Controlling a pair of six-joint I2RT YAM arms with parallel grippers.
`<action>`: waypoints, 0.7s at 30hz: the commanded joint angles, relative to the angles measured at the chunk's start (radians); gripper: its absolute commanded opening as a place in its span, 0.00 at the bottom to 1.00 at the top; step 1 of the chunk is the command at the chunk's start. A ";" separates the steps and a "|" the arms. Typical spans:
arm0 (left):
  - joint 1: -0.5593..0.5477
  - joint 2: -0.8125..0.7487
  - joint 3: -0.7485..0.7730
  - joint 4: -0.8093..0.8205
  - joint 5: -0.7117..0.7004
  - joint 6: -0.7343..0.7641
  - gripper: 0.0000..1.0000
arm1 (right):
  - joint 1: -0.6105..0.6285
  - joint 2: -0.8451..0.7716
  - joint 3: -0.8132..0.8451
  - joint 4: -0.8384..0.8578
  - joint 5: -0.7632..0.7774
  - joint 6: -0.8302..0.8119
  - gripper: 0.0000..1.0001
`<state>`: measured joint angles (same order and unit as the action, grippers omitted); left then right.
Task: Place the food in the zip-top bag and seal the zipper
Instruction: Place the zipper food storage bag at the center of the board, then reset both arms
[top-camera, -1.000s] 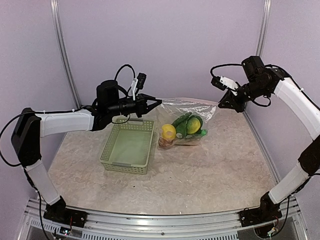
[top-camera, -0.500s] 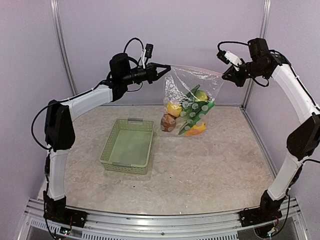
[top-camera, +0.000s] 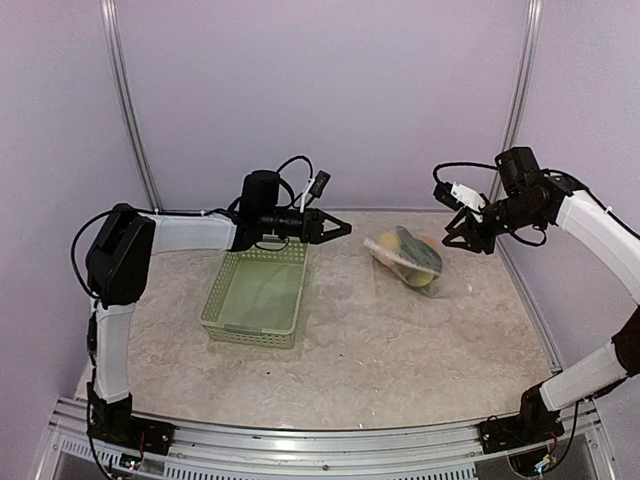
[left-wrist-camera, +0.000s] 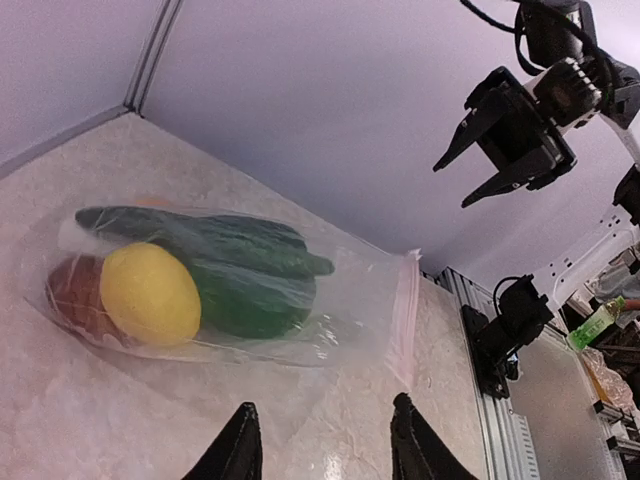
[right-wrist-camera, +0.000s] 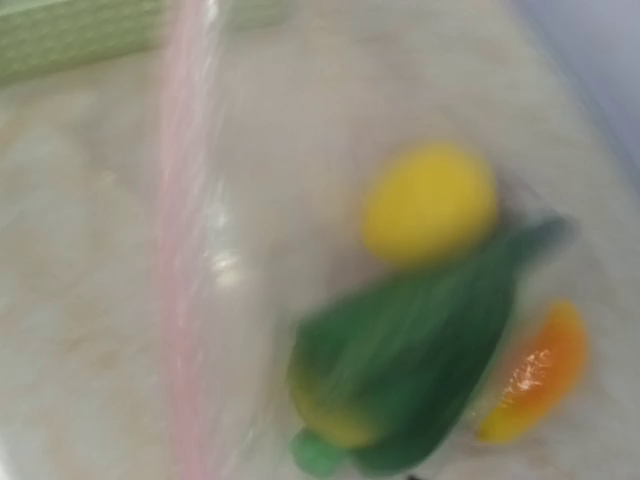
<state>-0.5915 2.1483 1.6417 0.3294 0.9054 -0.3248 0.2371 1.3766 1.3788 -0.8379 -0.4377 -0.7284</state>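
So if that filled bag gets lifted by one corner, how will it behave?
Probably floppy: the zip-top bag is thin clear film lying slack around its contents. The lemon and green pieces would likely slide to the low end. The film looks glossy, so maybe slippery.

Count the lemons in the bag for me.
2. One lemon lies beside the brown piece; a second yellow one peeks from under the green pieces, blurred. More may be hidden.

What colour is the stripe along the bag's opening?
Pale pink. The stripe shows best in the right wrist view.
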 joint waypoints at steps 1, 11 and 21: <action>-0.059 -0.165 -0.222 -0.009 -0.041 0.058 0.47 | 0.049 -0.130 -0.102 -0.020 -0.052 -0.022 0.42; -0.013 -0.493 -0.194 -0.485 -0.429 0.092 0.99 | -0.018 -0.258 -0.136 0.328 0.180 0.347 1.00; 0.225 -0.595 -0.013 -0.883 -0.761 -0.065 0.99 | -0.034 -0.168 -0.178 0.659 0.506 0.631 0.99</action>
<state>-0.4294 1.5841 1.6337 -0.3492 0.3012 -0.3462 0.2123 1.1862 1.2446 -0.3340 -0.0731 -0.2001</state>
